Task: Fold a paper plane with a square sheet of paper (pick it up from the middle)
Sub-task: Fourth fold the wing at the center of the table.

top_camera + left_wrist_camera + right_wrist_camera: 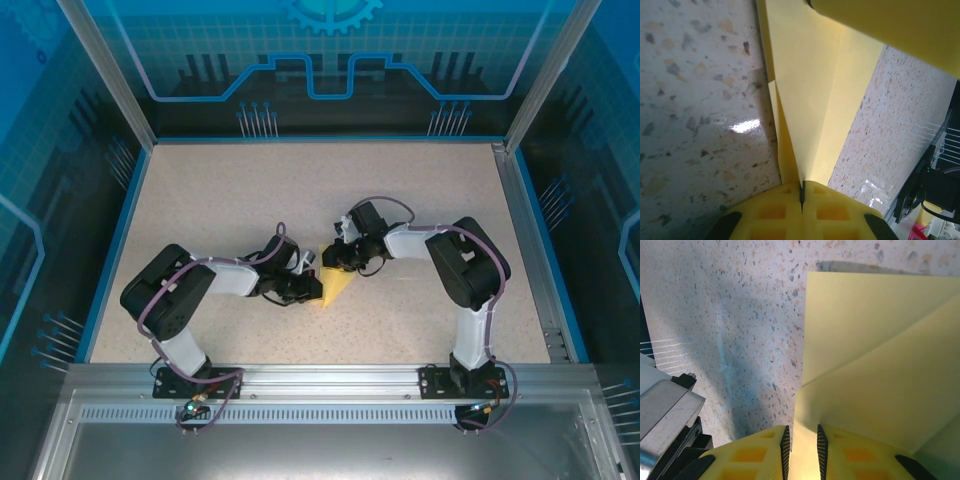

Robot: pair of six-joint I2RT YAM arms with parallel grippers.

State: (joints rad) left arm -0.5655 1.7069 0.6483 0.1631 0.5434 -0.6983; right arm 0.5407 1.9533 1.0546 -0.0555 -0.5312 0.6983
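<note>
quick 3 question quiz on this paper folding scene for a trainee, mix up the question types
1. True or false: the left end effector is shut on the pale-yellow folded paper sheet.
2. On the speckled beige table, the paper lies: A) at the far edge, B) near the middle, between the left end effector and the right end effector, C) at the right edge.
3. Is the paper one flat layer?
Key: 1 true; 2 B; 3 no, overlapping folded layers with creases show.
</note>
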